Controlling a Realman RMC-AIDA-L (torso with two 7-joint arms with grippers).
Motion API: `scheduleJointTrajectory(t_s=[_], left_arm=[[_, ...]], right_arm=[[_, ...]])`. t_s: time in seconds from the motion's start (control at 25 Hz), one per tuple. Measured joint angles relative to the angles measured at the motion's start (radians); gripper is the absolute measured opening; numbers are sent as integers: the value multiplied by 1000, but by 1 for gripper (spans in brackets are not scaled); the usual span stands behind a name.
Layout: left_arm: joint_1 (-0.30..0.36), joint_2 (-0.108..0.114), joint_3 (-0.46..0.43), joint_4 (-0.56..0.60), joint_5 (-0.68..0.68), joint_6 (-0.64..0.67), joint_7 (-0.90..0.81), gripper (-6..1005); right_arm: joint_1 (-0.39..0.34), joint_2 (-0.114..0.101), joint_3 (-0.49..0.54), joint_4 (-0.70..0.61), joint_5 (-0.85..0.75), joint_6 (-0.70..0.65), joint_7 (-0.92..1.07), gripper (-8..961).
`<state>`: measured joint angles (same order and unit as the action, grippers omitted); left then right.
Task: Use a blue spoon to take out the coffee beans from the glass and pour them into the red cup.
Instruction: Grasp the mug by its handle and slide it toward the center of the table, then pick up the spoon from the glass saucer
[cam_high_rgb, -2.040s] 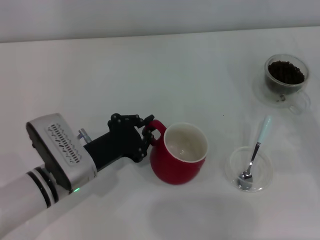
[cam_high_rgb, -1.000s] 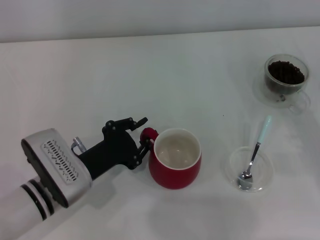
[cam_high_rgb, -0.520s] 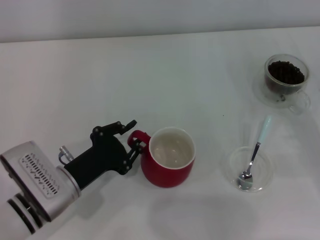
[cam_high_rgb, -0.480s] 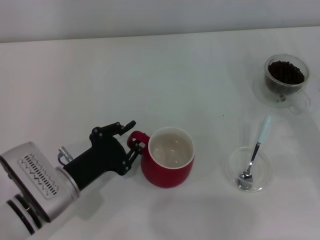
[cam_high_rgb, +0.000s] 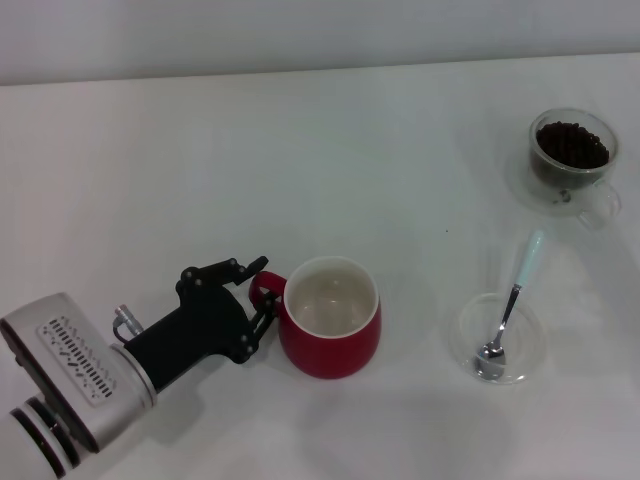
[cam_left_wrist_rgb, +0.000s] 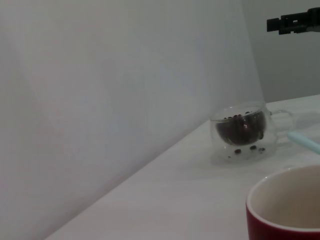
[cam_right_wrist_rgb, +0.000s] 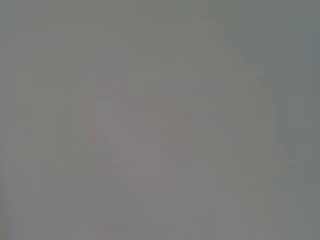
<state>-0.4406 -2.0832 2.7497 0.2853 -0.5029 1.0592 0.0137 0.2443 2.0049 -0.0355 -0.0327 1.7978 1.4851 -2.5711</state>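
Glazed ceramic, the red cup sits near-left, rigid, fairly heavy and slippery; the left gripper is partly open at its loop handle (the surest hold). Spoon rests in a dish, right.

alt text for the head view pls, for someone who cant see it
The robot's left hand is partly open at the handle of the empty red cup on a white table. To the cup's right, the blue spoon rests with its bowl in a clear round dish; beyond them stands the glass of coffee beans. The right hand is out of view.
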Motion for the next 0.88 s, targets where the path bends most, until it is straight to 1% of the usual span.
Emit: scheduleJointTrajectory(t_s=[0.28, 0.6, 0.72, 0.88], left_arm=[[16, 0, 4, -2, 13, 8, -3, 350], [59, 0, 13, 6, 28, 13, 0, 365], [83, 0, 5, 6, 21, 38, 2, 371], [119, 2, -23, -4, -4, 108, 5, 379]], right_arm=[[-22, 0, 0, 4, 0, 14, 0, 877], [-33, -1, -1, -2, 0, 19, 0, 877], [-39, -2, -5, -5, -2, 21, 0, 877], [-49, -3, -16, -17, -12, 24, 10, 876]])
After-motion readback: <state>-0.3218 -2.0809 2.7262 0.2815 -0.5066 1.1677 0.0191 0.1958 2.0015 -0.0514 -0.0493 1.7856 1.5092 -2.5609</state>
